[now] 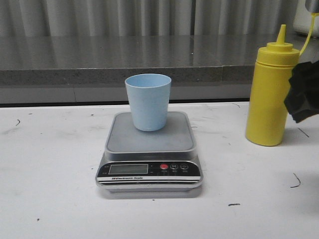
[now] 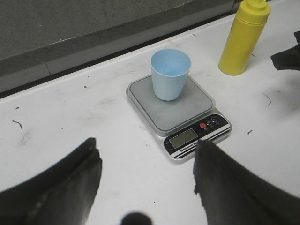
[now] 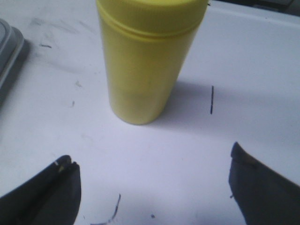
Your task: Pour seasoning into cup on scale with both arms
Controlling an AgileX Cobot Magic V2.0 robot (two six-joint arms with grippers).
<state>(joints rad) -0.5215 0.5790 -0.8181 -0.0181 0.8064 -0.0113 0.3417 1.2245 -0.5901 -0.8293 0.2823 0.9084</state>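
A light blue cup (image 1: 148, 101) stands upright and empty on the back of the silver-grey scale (image 1: 149, 149) at the table's middle. The yellow seasoning bottle (image 1: 269, 94) stands upright to the right of the scale, nozzle up. My right gripper (image 1: 304, 94) is at the right edge, just right of the bottle and short of it; in the right wrist view (image 3: 150, 161) its jaws are wide open with the bottle (image 3: 145, 61) ahead between them, untouched. My left gripper (image 2: 146, 152) is open and empty, hovering before the scale (image 2: 180, 112) and cup (image 2: 170, 74); it is out of the front view.
A grey stone ledge (image 1: 124, 67) runs along the back of the white table (image 1: 50, 189). A yellow strap (image 1: 310, 30) hangs at the top right near the bottle's nozzle. Small dark marks dot the tabletop.
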